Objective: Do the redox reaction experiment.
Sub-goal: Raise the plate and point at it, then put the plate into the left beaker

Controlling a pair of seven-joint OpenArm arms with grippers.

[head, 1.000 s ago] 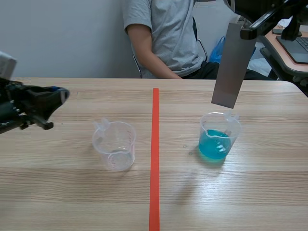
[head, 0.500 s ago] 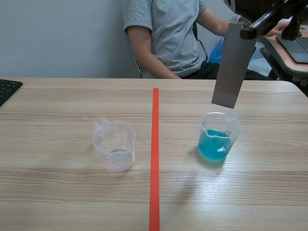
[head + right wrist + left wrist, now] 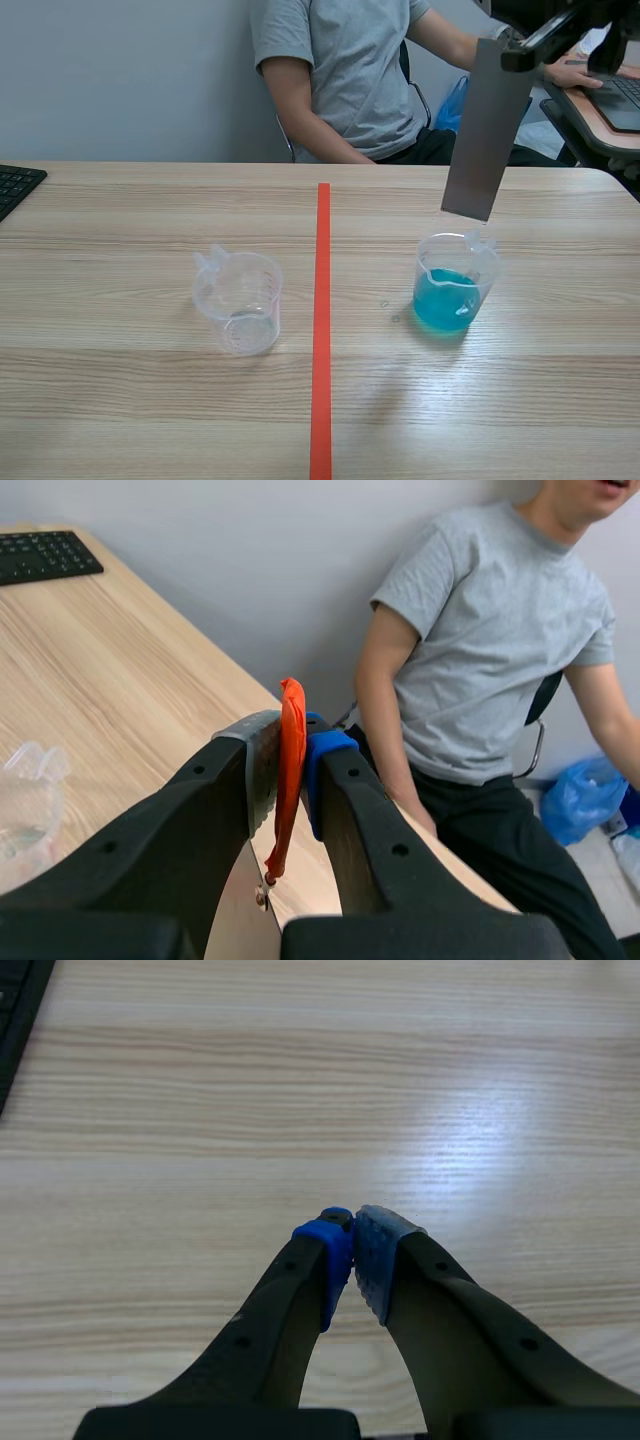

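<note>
A grey metal sheet (image 3: 486,130) hangs upright from my right gripper (image 3: 522,55), high at the back right. Its lower edge is just above a clear beaker of blue liquid (image 3: 455,285), not touching it. In the right wrist view the gripper (image 3: 292,735) is shut on an orange tab (image 3: 290,780) at the sheet's top. An empty clear beaker (image 3: 240,300) stands left of the red line. My left gripper (image 3: 352,1250) is shut on nothing over bare wood; it is outside the scene view.
A person in a grey shirt (image 3: 340,70) sits across the table, one hand at a laptop on a side desk (image 3: 610,95). A black keyboard (image 3: 15,185) lies at the table's left edge.
My left arm has drawn back out of the scene view to the left, uncovering the keyboard. The sheet has risen very slightly. The person's arm has reached toward the laptop.
</note>
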